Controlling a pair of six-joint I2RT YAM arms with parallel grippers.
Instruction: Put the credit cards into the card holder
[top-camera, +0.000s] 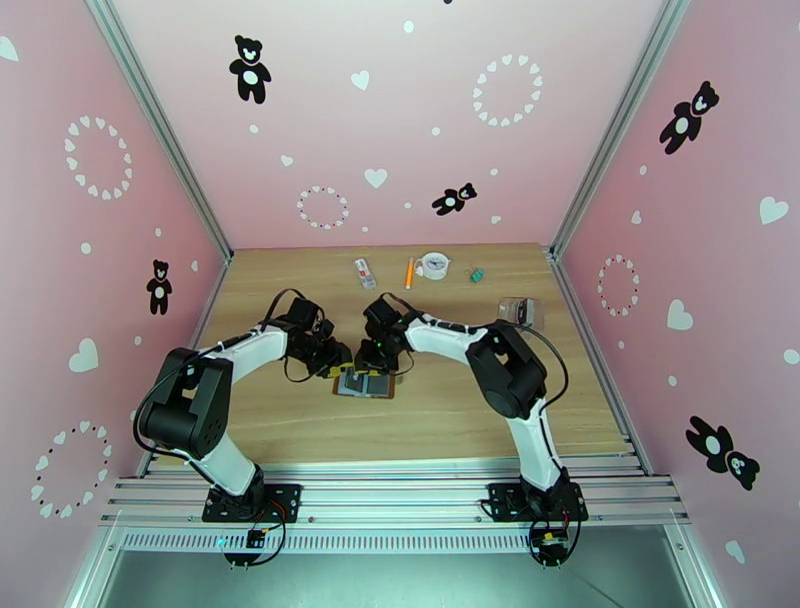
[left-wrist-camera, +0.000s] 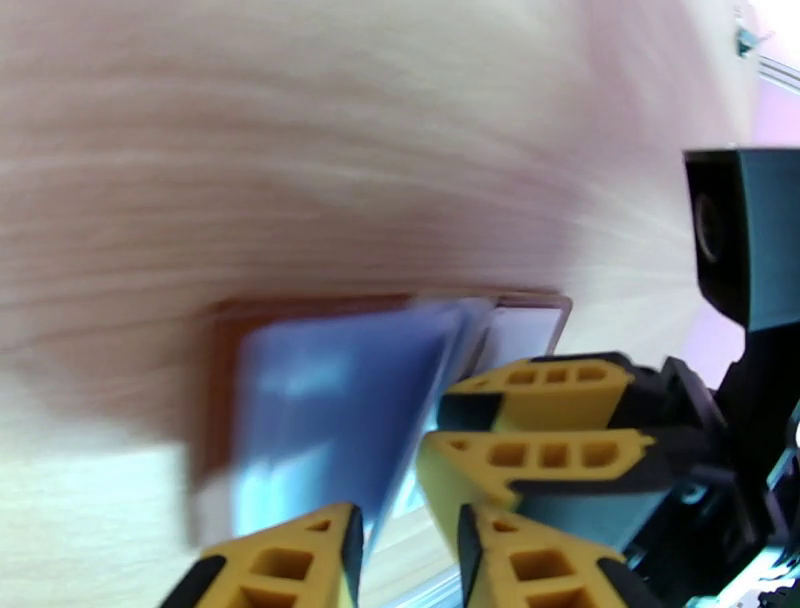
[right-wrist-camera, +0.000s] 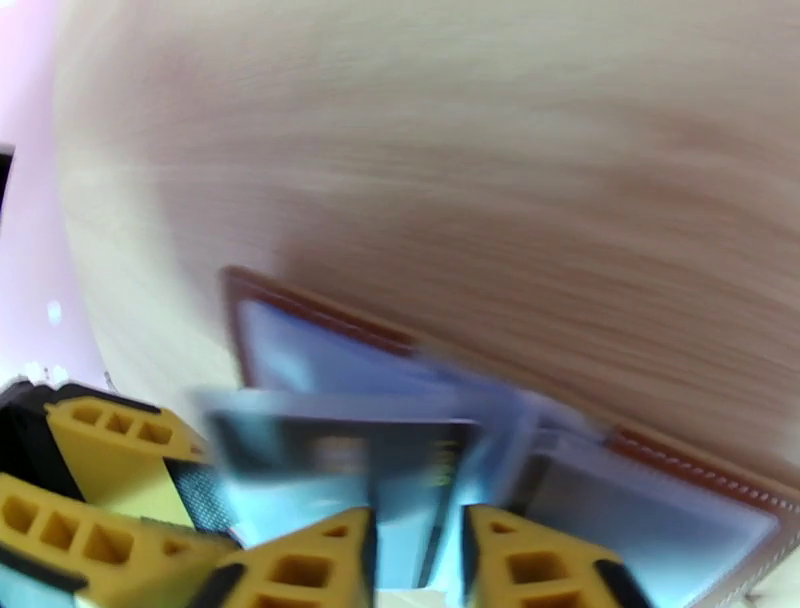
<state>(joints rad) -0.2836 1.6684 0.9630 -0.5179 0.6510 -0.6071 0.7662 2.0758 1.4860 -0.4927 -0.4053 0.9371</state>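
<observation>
Card holder (top-camera: 363, 384), open on tabletop (top-camera: 300, 430), lies just ahead of right end effector (right-wrist-camera: 415, 525), with a dark credit card (right-wrist-camera: 330, 455) crosswise at its part-open jaws, grip unclear; left end effector (left-wrist-camera: 405, 520) alongside, likewise.

The left arm (top-camera: 250, 352) and the right arm (top-camera: 448, 336) are each built of white-shelled links joined by bulky, rounded black joint housings (top-camera: 185, 402), and each stands on a flat black base plate (top-camera: 285, 497) with a small circuit board (top-camera: 252, 540) and coloured wires in front of it. Thin black cables (top-camera: 272, 305) loop outside the shells, and a green indicator light (top-camera: 385, 347) glows on the right arm's wrist. The left gripper (left-wrist-camera: 405, 525) and the right gripper (right-wrist-camera: 415, 525) carry yellow-orange wedge-shaped fingers (left-wrist-camera: 300, 562) with rows of rectangular cut-outs and black edging, mounted on black bodies.
</observation>
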